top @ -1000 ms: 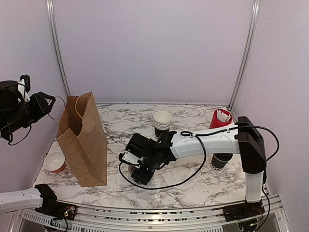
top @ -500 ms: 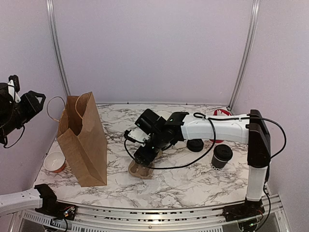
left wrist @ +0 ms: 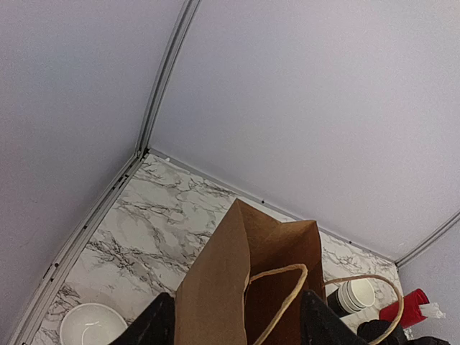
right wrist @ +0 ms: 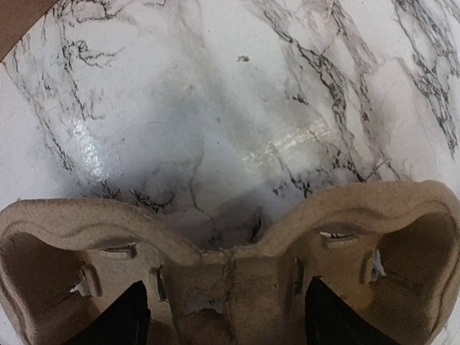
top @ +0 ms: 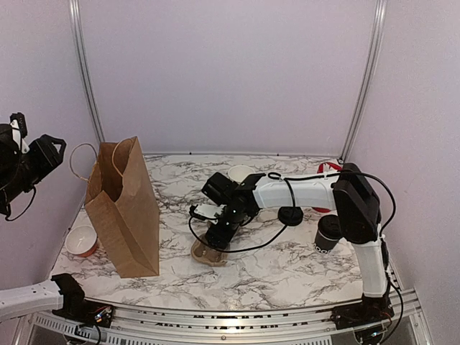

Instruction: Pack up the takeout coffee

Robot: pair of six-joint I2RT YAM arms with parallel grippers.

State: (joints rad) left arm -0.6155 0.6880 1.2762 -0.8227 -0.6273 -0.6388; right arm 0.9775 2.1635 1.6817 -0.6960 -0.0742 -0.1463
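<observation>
Soft, even light is falling from above onto the desk (top: 287,273), and the pale walls (top: 230,72) are taking on a faint lilac tint. Under the right arm (top: 302,192) only a weak, blurred shadow is lying on the marble. The overhead picture is looking sharp, without strong glare.

From the left wrist, the inside of the paper bag (left wrist: 277,287) is sitting in brown shade, and the left claw (left wrist: 237,327) is appearing only as dark shapes at the bottom edge.

From the right wrist, the marble is shining with milky patches of glare, and a grey shadow is spreading just above the pulp carrier (right wrist: 230,273). The right claw (right wrist: 224,302) is showing as two black, unsharp shapes.
</observation>
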